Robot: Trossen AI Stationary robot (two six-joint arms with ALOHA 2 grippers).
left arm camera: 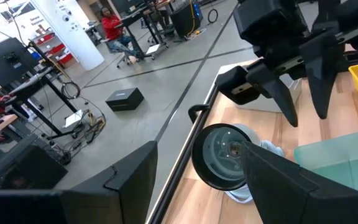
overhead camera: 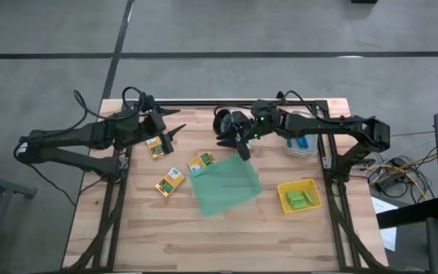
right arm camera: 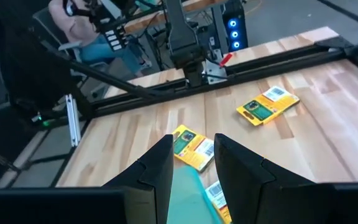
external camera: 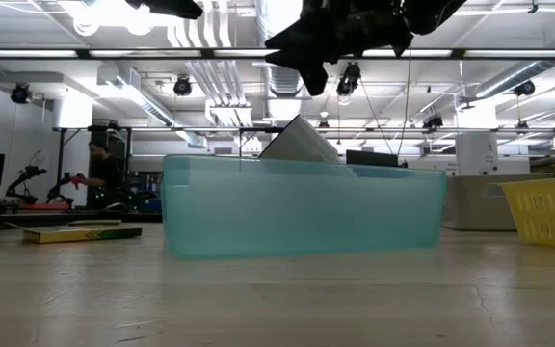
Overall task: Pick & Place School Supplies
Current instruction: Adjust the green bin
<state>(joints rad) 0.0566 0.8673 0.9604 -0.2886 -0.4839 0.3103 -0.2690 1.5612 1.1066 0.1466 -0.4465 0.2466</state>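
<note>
Three yellow-and-green packets (overhead camera: 156, 146) (overhead camera: 201, 161) (overhead camera: 169, 183) lie flat on the wooden table. To their right a translucent green tray (overhead camera: 225, 185) lies flat too. My right gripper (overhead camera: 243, 151) hangs open above the tray's far edge. In the right wrist view its fingers (right arm camera: 157, 168) frame a packet (right arm camera: 193, 149) without touching it. My left gripper (overhead camera: 177, 123) is open in the air at the far left, above the far packet. Light-green blocks (overhead camera: 299, 199) lie in a yellow tray (overhead camera: 312, 186). Blue items (overhead camera: 301, 143) sit in a clear box.
A black round object (overhead camera: 226, 122) lies near the table's far edge between the two grippers. The clear box (overhead camera: 289, 148) stands at the far right under the right arm. A black frame rail (overhead camera: 204, 103) runs along the far edge. Bare wood lies along the near edge.
</note>
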